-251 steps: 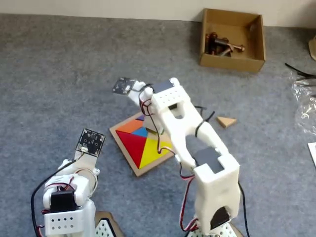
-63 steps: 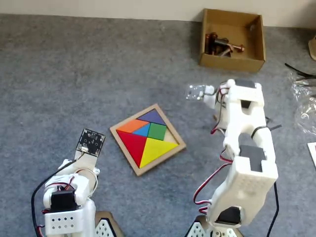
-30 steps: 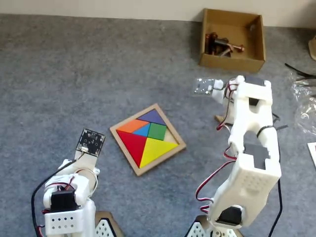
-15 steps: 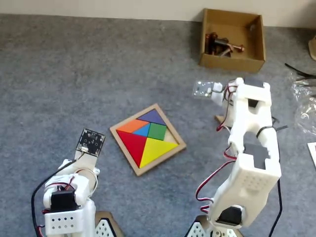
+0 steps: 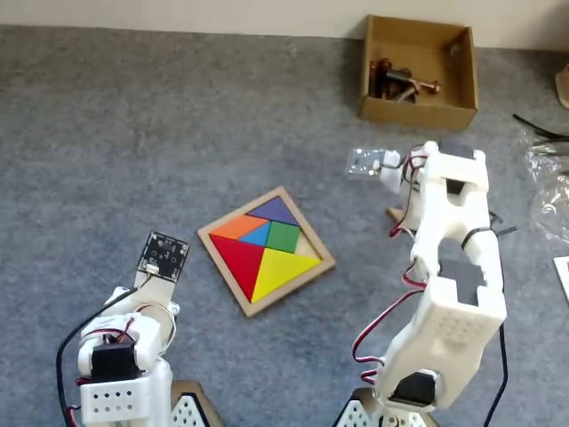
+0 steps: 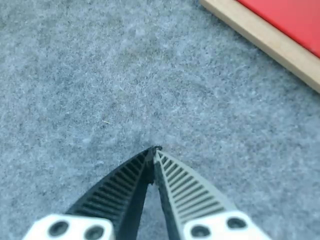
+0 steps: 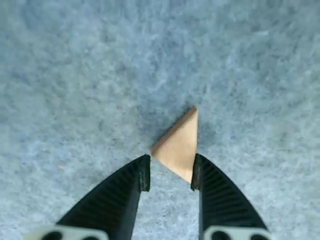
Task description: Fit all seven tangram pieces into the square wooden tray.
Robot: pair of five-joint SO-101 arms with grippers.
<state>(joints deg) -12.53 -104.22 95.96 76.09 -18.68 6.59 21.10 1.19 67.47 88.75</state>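
- grey carpet [image 5: 133,116] covers the whole work surface, seen from the high view.
- the square wooden tray [image 5: 225,274] sits near the middle of it, turned corner-up like a diamond.
- six coloured pieces lie flat in the tray: purple [image 5: 276,210] at 12 o'clock, orange [image 5: 236,227] and blue [image 5: 256,237] below it, green [image 5: 284,236] toward 3, red [image 5: 238,258] at 8 and yellow [image 5: 280,271] at 5.
- a bare wooden patch shows just beside the green piece, at the tray's 3 o'clock corner.
- the plain wooden triangle [image 7: 178,145] lies on the carpet at about 3 o'clock from the tray, well apart from it.
- my right claw [image 7: 170,172] hangs right over that triangle, spread wide enough that one fingertip sits on each side of its near corner; i cannot tell whether they touch it.
- my left claw [image 6: 152,152] is at 8 o'clock from the tray, tips pressed together with nothing between them, above bare carpet just off the tray's rim.
- a cardboard box [image 5: 413,114] with copper-coloured metal bits [image 5: 400,82] sits at 1 o'clock, far from the tray.
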